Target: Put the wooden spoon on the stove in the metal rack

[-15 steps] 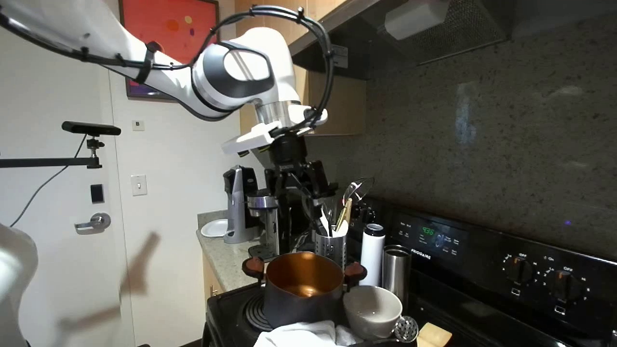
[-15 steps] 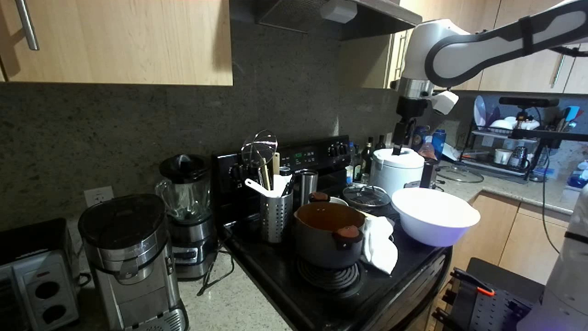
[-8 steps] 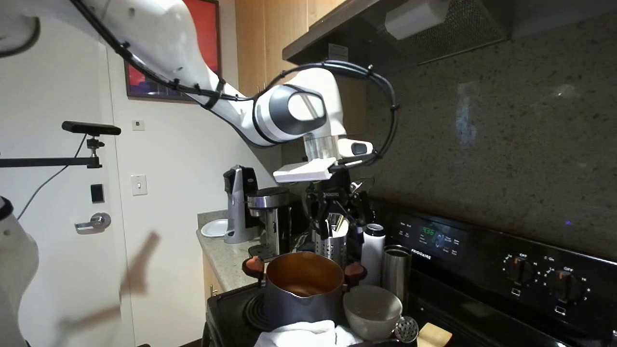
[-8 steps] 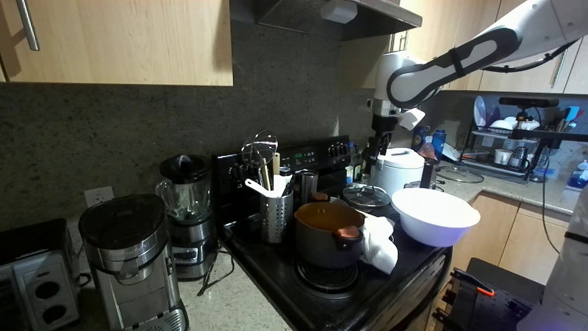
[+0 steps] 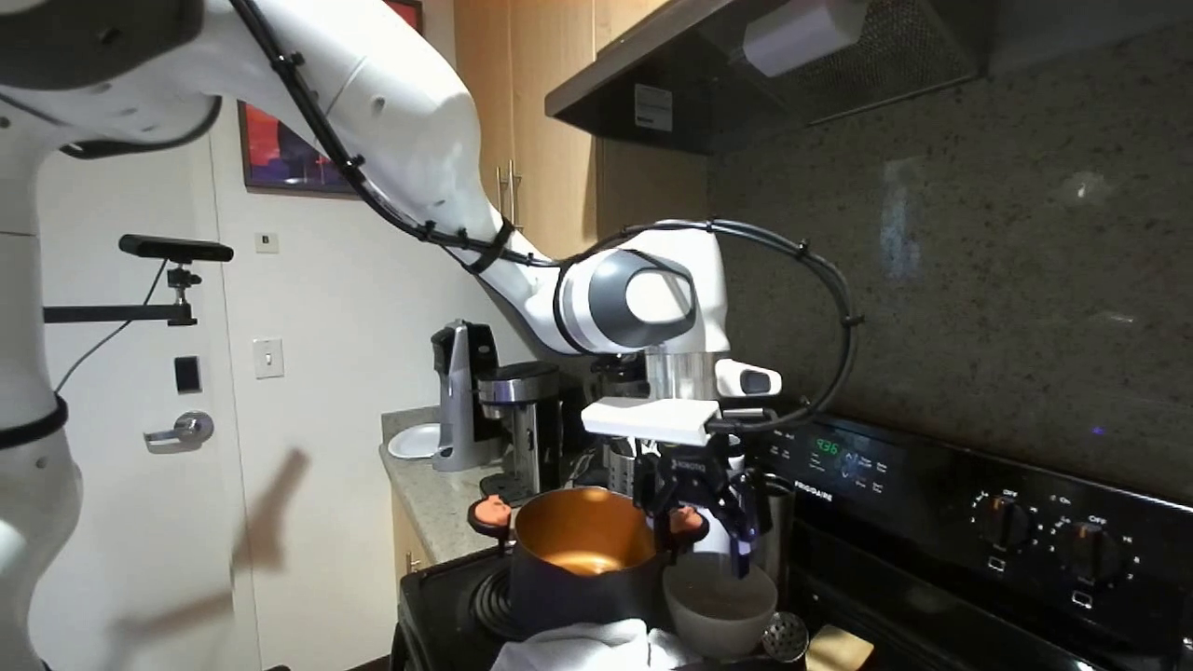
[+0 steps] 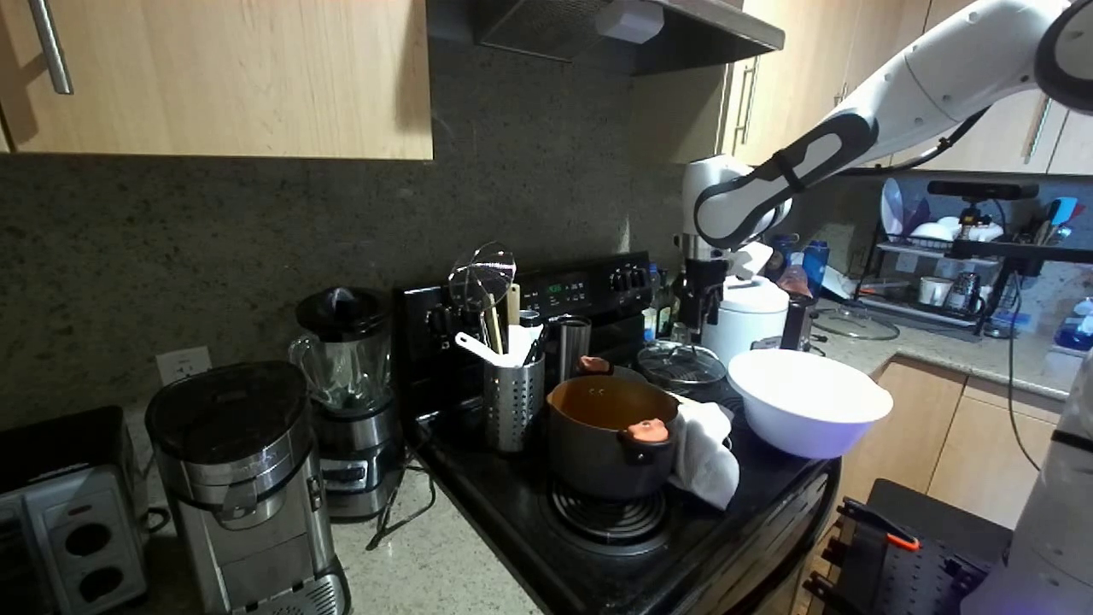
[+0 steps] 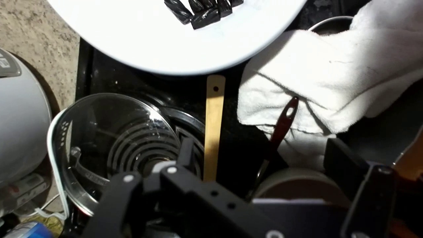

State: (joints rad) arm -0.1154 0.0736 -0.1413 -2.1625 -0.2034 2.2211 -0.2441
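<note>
One black two-finger gripper [image 5: 702,550] is hanging over the black stove [image 5: 923,485] in an exterior view, jaws spread apart. It's overlapping the pale grey round bowl [image 5: 718,623] from this angle; the dark pot with orange interior [image 5: 582,601] is standing just beside that bowl.

In an exterior view, the upright perforated silvery metal rack [image 6: 510,418] is standing just beside the pot, holding utensils [image 6: 480,348]. The wide white bowl [image 6: 807,427] is sitting well apart from the rack. Jaw gap: fully open.

Wrist view: the long flat light tan wooden spoon [image 7: 214,129] is lying on the stove between the round glass lid [image 7: 109,138] and the white cloth [image 7: 310,76]. Its holed handle end is sitting just beside the white bowl's rim; the other end is hiding behind the gripper. Jaws are standing apart here too, dark red handle [image 7: 283,127] showing between.
</note>
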